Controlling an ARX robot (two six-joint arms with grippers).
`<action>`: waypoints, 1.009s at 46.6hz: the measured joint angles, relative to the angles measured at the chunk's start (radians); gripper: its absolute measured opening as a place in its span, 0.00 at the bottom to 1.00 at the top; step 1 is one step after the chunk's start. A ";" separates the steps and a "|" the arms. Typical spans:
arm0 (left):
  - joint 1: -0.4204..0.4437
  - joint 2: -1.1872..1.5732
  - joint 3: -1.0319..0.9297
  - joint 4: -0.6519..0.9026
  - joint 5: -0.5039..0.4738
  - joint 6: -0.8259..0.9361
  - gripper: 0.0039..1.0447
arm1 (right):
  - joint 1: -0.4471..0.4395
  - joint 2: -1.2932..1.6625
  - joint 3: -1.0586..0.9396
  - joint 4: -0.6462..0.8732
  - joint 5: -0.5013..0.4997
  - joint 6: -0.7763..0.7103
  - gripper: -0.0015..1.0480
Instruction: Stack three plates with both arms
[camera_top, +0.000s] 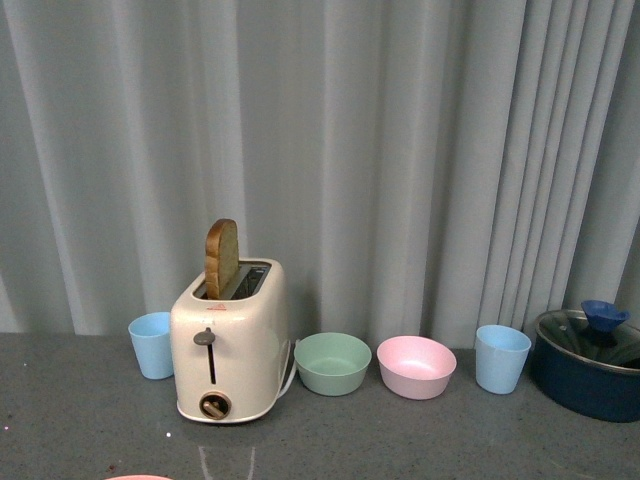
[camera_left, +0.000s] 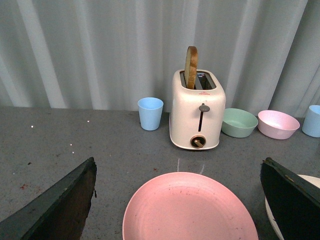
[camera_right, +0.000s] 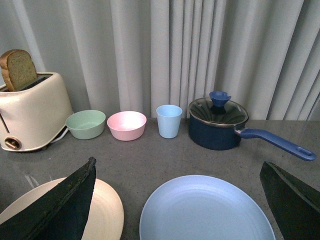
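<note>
The pink plate (camera_left: 190, 210) lies flat on the grey table, right under my open left gripper (camera_left: 177, 200); its far rim just shows at the bottom edge of the front view (camera_top: 138, 478). The light blue plate (camera_right: 207, 212) lies flat under my open right gripper (camera_right: 177, 200). The cream-white plate (camera_right: 102, 210) lies between the other two, partly hidden by a finger; a sliver of it shows in the left wrist view (camera_left: 272, 215). The three plates lie apart in a row. Neither gripper holds anything, and neither shows in the front view.
At the back stand a cream toaster (camera_top: 230, 340) with a bread slice, a blue cup (camera_top: 152, 344), a green bowl (camera_top: 332, 362), a pink bowl (camera_top: 416, 366), another blue cup (camera_top: 501, 357) and a dark blue lidded pot (camera_top: 590, 360) with a long handle (camera_right: 277, 141). Grey curtain behind.
</note>
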 joint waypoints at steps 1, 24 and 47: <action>0.000 0.000 0.000 0.000 0.000 0.000 0.94 | 0.000 0.000 0.000 0.000 0.000 0.000 0.93; 0.000 0.000 0.000 0.000 0.000 0.000 0.94 | 0.000 0.000 0.000 0.000 0.000 0.000 0.93; 0.000 0.000 0.000 0.000 0.000 0.000 0.94 | 0.000 0.000 0.000 0.000 0.000 0.000 0.93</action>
